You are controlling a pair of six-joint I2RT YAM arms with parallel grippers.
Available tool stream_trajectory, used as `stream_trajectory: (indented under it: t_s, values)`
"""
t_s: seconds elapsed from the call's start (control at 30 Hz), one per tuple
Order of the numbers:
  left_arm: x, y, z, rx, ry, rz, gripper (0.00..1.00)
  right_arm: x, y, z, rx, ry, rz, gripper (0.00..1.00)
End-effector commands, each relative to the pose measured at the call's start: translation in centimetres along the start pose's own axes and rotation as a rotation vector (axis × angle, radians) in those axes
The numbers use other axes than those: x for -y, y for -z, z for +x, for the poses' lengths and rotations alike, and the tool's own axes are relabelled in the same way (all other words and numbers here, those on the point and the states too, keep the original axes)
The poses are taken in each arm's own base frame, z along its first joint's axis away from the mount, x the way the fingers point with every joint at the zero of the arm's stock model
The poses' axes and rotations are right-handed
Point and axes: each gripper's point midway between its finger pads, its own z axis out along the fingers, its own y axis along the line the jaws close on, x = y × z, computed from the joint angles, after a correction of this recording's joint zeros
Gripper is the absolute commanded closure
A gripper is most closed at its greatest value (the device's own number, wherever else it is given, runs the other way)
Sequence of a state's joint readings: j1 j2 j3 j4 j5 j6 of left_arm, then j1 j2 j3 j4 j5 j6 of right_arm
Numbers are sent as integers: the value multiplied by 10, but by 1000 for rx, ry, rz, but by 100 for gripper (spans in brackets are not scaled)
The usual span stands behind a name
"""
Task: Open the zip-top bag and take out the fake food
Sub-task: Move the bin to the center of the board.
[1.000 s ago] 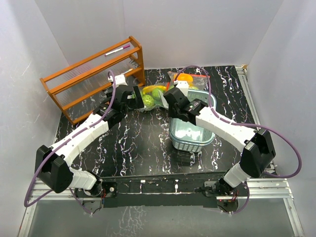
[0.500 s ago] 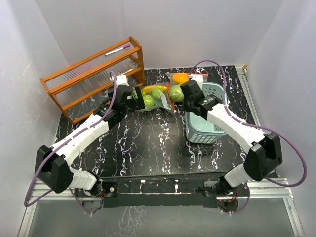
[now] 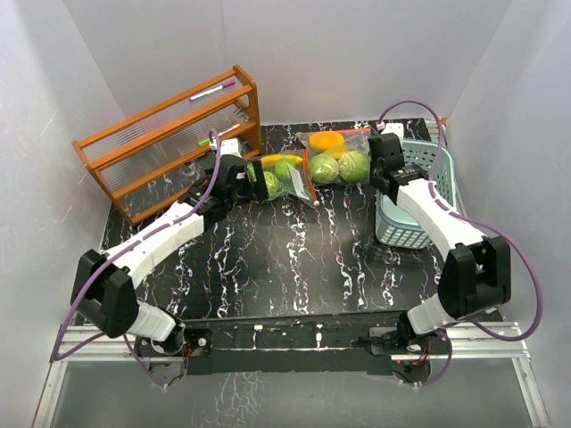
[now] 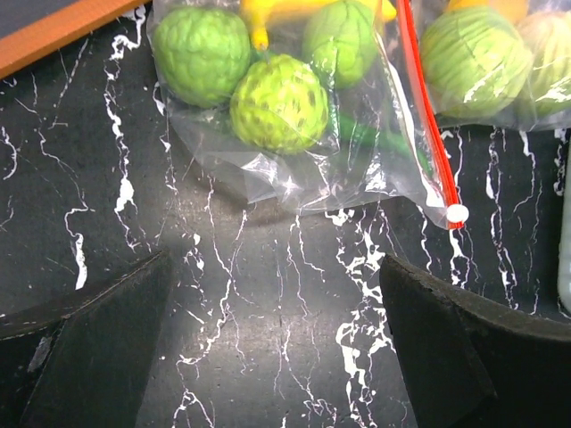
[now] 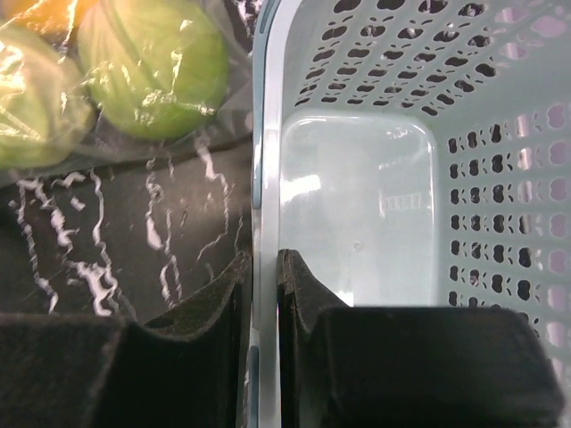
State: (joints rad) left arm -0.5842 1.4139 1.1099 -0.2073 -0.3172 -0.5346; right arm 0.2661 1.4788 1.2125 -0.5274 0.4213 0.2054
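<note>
Basket [image 3: 419, 192] now sits far right, dragged off centre by right gripper [image 5: 263, 260], which pinches its rim. Bags [image 3: 337, 159] lie uncovered, apparently zipped, food [image 3: 323, 168] inside; left gripper [image 4: 275, 267] gapes wide just short of them, free to start opening.

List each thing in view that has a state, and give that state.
Basket: empty.
Left gripper: open, over bare table.
Right gripper: shut on the Basket rim.
Left zip-top bag: lying flat, red zip seems closed.
Right zip-top bag: lying flat, zip unclear.
Fake food: inside the bags.
Rack: upright.
</note>
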Motion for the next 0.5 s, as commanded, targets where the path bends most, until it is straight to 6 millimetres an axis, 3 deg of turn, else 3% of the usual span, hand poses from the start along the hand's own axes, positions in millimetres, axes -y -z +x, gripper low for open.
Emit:
stream_trajectory:
  t_s: [0.0, 0.13, 0.27, 0.47]
  values:
    - [4, -4, 2, -13, -4, 29, 3, 3, -20, -50, 189, 135, 27, 93]
    - [3, -5, 4, -22, -7, 26, 3, 19, -41, -55, 239, 278, 118, 93]
    - [2, -5, 4, -24, -16, 23, 3, 28, -55, -62, 252, 269, 92, 93]
    - [-3, -8, 6, -22, -18, 3, 3, 38, -60, -74, 280, 236, 97, 90]
